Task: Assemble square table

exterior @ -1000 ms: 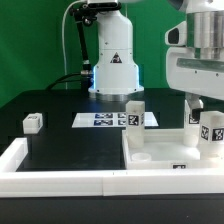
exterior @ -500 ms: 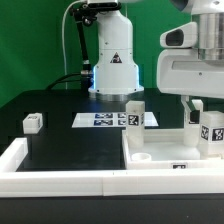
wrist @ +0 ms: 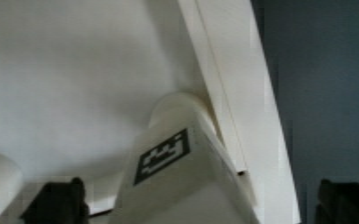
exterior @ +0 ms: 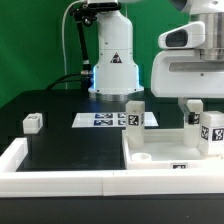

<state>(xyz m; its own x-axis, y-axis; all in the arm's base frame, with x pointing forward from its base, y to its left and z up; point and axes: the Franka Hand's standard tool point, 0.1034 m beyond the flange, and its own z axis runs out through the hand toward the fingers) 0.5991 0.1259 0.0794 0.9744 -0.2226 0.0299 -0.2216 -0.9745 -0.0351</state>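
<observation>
In the exterior view we see the large white plastic square slab [exterior: 165, 150] lying flat at the exterior view's right. It is pushed against the long white rail [exterior: 60, 178], which we take as bracing for the assembly. One small tagged white leg [exterior: 134, 112] stands upright at the slab's far corner. A second tagged leg [exterior: 211, 135] stands toward its right side. A small white piece [exterior: 33, 122], possibly another leg, sits well apart on the black surface, past the marker board [exterior: 108, 120]. The two-finger gripper [exterior: 194, 108] hangs over the slab, just beside the second tagged leg.

In the wrist view the dark fingertips [wrist: 60, 198] are spread wide and grip nothing. A tagged leg [wrist: 172, 150] lies between them, near the slab's edge; we cannot tell which leg it is. We judge the gripper is straddling it so that closing would seize it squarely.
</observation>
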